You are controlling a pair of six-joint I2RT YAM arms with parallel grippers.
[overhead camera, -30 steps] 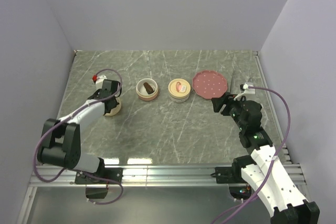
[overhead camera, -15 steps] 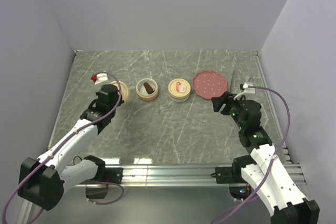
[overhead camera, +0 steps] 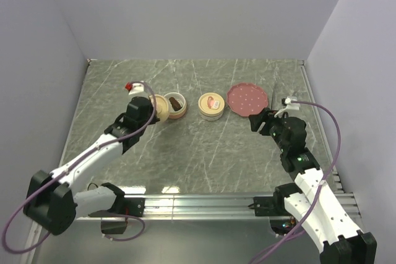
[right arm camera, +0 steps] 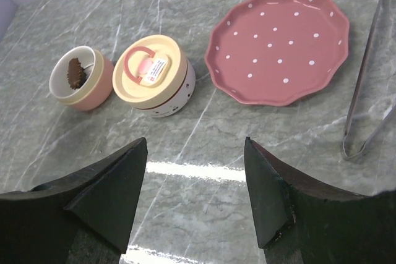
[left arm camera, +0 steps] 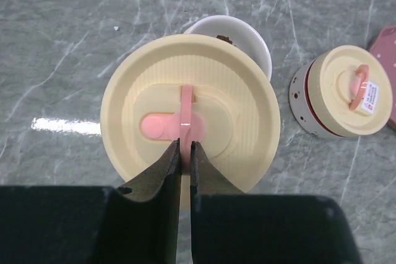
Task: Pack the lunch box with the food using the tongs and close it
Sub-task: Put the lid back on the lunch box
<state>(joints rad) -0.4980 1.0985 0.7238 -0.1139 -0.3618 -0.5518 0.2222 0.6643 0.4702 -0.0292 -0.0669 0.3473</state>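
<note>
Closing step in hand, by the look of it. Clamps the left pincer [left arm camera: 184, 146] shut on the pink loop handle [left arm camera: 185, 106] of a cream lid [left arm camera: 235, 146], holding it raised off the tabletop [overhead camera: 204, 153] just beside the open pink bowl [right arm camera: 86, 97]. One dark brown food piece [right arm camera: 75, 73] lying inside that bowl.

Right pincer [right arm camera: 195, 146] spread open and empty, hovering before the dotted pink plate [right arm camera: 278, 47]. Tongs [right arm camera: 365, 72] lying ungripped on the tabletop just right of the plate.

Next move calls for centring the lid over the bowl's rim, keeping it level, lowering, then letting go.

Hidden: most of the bowl behind the lid in the left wrist view, and the contents of the lidded container [right arm camera: 154, 75]. No other food pieces in sight, plate bare. Far end of the tongs cut off at the frame edge.
</note>
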